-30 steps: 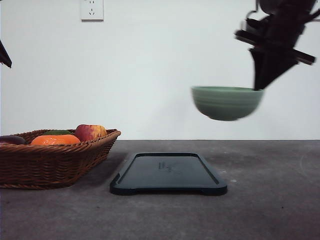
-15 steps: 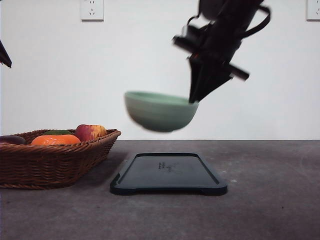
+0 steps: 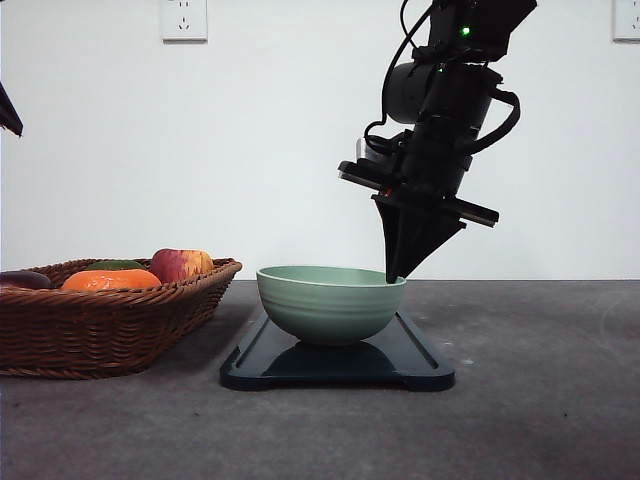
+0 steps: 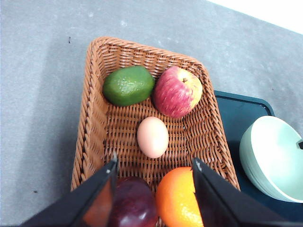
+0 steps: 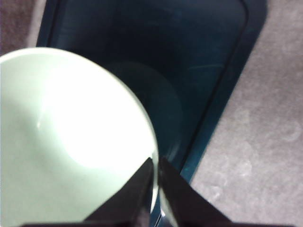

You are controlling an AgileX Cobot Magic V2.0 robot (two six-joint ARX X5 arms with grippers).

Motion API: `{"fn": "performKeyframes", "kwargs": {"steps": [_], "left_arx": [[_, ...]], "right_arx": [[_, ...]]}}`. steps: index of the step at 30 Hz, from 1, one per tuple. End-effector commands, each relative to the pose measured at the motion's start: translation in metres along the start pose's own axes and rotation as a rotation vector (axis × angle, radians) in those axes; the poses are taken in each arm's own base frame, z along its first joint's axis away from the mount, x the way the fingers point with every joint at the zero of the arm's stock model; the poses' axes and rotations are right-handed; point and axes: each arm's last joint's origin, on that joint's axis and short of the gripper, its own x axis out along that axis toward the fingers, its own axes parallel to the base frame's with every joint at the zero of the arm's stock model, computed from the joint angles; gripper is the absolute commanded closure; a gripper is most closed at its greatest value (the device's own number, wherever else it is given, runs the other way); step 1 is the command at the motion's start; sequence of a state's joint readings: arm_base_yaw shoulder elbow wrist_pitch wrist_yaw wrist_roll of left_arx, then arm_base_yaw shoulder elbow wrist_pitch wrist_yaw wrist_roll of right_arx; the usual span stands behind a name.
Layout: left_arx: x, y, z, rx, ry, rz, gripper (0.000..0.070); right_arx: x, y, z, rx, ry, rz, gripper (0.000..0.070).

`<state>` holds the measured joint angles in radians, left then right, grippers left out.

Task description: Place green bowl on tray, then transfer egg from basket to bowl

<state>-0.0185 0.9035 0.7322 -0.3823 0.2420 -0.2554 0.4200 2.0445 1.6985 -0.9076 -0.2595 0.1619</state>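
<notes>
Green bowl (image 3: pixel 331 305) sits upright on the tray (image 3: pixel 420 365), its base on the dark glossy surface, roughly at the tray's middle in your front view; the right gripper (image 3: pixel 396 275) comes down steeply from above and pinches the bowl's right rim, one finger inside and one outside, so you can read it as clamped on the rim. From the right wrist you see those two fingers (image 5: pixel 137 189) closed tight around the pale rim of the bowl (image 5: pixel 71 137), with the tray (image 5: pixel 208 61) beneath and grey table (image 5: pixel 265 142) beyond its edge.

Left of the tray, just beside it, stands the basket (image 3: pixel 100 330); from the left wrist you look down into it (image 4: pixel 94 118) and find the egg (image 4: pixel 152 136) lying on its side near the middle of the woven floor, apart from the other fruit; a green fruit (image 4: pixel 128 85) and a red-yellow apple (image 4: pixel 177 91) lie touching at the end farther from the gripper, a dark purple fruit (image 4: pixel 135 205) and an orange (image 4: pixel 180 201) at the end nearer it. The left gripper (image 4: pixel 154 194) hangs above the basket with its fingers spread wide, grasping nothing.
</notes>
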Motion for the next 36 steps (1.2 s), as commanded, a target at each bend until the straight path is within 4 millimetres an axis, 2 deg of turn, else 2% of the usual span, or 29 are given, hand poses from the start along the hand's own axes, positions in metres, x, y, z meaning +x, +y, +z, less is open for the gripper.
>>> {"fn": "performKeyframes", "kwargs": {"steps": [1,3,5,10,16,27,32,36], "left_arx": [[-0.002,-0.003,0.006,0.007,-0.019,-0.013,0.039],[-0.002,-0.003,0.006,0.007,-0.018,-0.013,0.039],[-0.002,-0.002,0.006,0.006,-0.015,-0.012,0.039],[-0.002,-0.002,0.005,0.004,-0.005,-0.009,0.039],[-0.002,-0.001,0.002,-0.004,0.024,-0.002,0.039],[-0.002,-0.001,-0.002,-0.012,0.061,0.008,0.039],[-0.002,0.0,-0.006,-0.015,0.098,0.017,0.039],[-0.002,0.001,-0.007,-0.02,0.116,0.022,0.039]], "right_arx": [[0.006,0.003,0.004,-0.001,0.004,0.004,0.0596],[0.005,0.004,0.003,-0.001,0.005,0.005,0.0452],[0.0,0.005,0.003,0.003,0.008,0.004,0.0412],[-0.029,0.011,0.003,-0.022,-0.041,-0.003,0.0417],[-0.072,0.021,-0.013,-0.098,-0.243,-0.112,0.0432],[-0.118,0.022,-0.077,-0.205,-0.529,-0.081,0.044],[-0.128,0.019,-0.107,-0.248,-0.609,-0.079,0.044],[-0.128,0.014,-0.131,-0.254,-0.64,-0.075,0.044]]}}
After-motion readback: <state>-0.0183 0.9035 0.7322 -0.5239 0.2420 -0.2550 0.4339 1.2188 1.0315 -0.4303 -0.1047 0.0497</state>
